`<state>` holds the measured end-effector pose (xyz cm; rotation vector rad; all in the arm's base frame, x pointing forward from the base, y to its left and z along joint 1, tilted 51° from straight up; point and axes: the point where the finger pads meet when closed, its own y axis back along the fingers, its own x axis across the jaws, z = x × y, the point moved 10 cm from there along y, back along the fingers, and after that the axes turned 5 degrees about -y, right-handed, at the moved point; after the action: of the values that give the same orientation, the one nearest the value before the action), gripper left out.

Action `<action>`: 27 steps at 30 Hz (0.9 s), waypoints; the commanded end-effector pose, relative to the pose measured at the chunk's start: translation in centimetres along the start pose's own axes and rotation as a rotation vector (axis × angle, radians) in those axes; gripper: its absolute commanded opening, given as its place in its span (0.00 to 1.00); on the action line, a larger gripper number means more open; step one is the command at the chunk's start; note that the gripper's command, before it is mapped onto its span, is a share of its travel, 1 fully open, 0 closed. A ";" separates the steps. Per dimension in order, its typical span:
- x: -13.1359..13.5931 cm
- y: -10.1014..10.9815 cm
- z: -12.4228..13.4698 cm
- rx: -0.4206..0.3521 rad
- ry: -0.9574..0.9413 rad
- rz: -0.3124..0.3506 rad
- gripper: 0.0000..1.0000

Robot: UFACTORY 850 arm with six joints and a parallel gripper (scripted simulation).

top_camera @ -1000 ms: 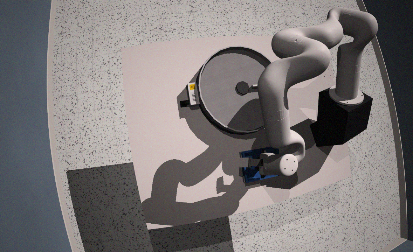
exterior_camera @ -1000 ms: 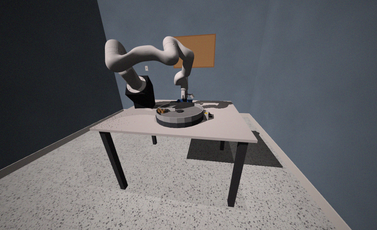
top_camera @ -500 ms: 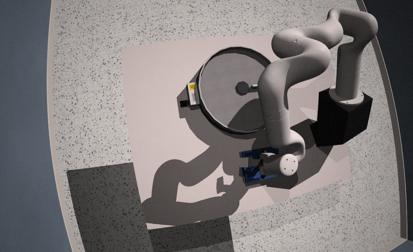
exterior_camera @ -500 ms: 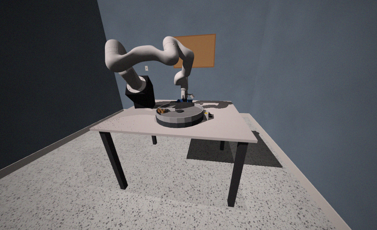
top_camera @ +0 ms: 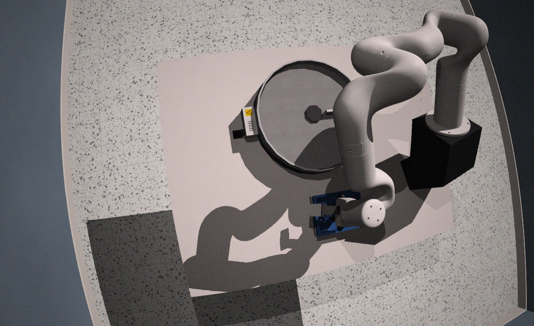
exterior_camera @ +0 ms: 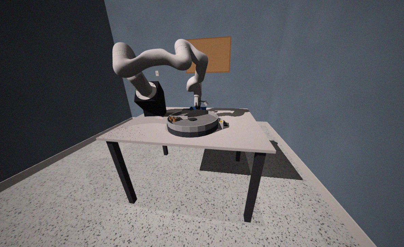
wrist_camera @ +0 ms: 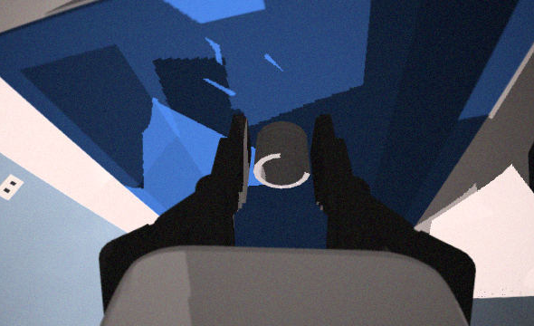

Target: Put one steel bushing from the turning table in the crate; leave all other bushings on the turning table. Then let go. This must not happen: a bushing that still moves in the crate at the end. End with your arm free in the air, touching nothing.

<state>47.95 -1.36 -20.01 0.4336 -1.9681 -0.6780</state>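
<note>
In the wrist view a grey steel bushing (wrist_camera: 281, 154) stands between my two black fingers, inside the blue crate (wrist_camera: 195, 77). My gripper (wrist_camera: 281, 133) is open: a thin gap shows on each side of the bushing, so the fingers do not press on it. From above, the crate (top_camera: 332, 215) lies on the table just in front of the turning table (top_camera: 301, 117), mostly hidden under my wrist. In the side view my gripper (exterior_camera: 197, 105) points straight down into the crate behind the turning table (exterior_camera: 192, 122). Other bushings (exterior_camera: 173, 118) sit at the turning table's left rim.
A black robot base block (top_camera: 443, 150) stands on the table right of the turning table. A small control box (top_camera: 249, 121) with a yellow label is fixed to the turning table's left side. The crate walls rise close around my fingers.
</note>
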 end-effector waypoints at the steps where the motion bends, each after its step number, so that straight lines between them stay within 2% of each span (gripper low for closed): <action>1: 0.0 0.1 0.0 0.001 0.000 -0.001 0.41; 18: 0.0 0.2 -0.1 0.001 0.000 -0.001 0.41; 27: 0.0 1.6 0.0 0.001 0.000 -0.001 0.41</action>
<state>47.94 -0.60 -19.40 0.4337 -1.9683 -0.6779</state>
